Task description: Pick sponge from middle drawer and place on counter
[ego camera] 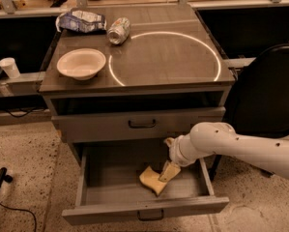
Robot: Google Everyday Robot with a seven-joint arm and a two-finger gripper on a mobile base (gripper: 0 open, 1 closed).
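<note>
Middle drawer (pixel 144 208) stands open, sponge (pixel 151 180) lying inside near its front. Your gripper (pixel 167 172) is down in the drawer at the sponge's right edge; not clamped yet. Lift and counter (pixel 163 57) placement still to do, I'd judge.

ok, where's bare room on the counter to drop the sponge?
The counter is bare inside the white ring and at its front-right corner. The left side is crowded: bowl front-left, bag and can behind it. The gripper is down in the middle drawer, at the sponge.
</note>
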